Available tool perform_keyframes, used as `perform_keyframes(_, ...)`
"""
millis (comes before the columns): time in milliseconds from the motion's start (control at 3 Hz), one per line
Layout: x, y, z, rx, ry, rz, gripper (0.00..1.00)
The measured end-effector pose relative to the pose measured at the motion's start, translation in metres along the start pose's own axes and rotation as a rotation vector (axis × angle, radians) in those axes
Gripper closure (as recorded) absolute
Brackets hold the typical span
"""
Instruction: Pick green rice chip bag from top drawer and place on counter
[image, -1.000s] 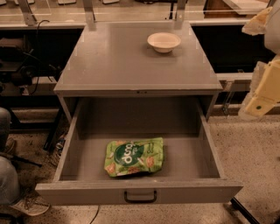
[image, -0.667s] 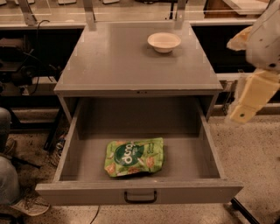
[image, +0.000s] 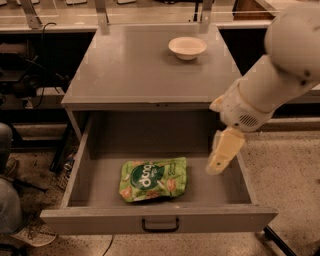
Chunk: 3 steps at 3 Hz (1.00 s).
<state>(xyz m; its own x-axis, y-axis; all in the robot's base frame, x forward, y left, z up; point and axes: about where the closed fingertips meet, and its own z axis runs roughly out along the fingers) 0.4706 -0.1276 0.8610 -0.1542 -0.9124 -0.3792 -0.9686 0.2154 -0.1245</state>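
Gripper (image: 218, 166) newly over top drawer (image: 100, 220), green rice chip bag (image: 152, 179) seemingly apart, leftward.

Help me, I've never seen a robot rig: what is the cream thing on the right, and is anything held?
The cream shape is a robot's arm. Its gripper, the pale piece at the end, hangs over the right side of the open top drawer. The one camera looks down from the front; where it is mounted is unknown. A green rice chip bag lies flat in the drawer, apart from the gripper, so it is not held. On the counter above stands a cream bowl.
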Motion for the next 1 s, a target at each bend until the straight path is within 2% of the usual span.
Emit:
perform_keyframes(333, -0.005, 0.008, 0.063, -0.028, -0.019, 0.04, 0.0)
perform_keyframes(667, -0.005, 0.008, 0.063, -0.028, -0.019, 0.04, 0.0)
perform_keyframes(1000, -0.013, 0.002, 0.1, -0.074, -0.031, 0.005, 0.0)
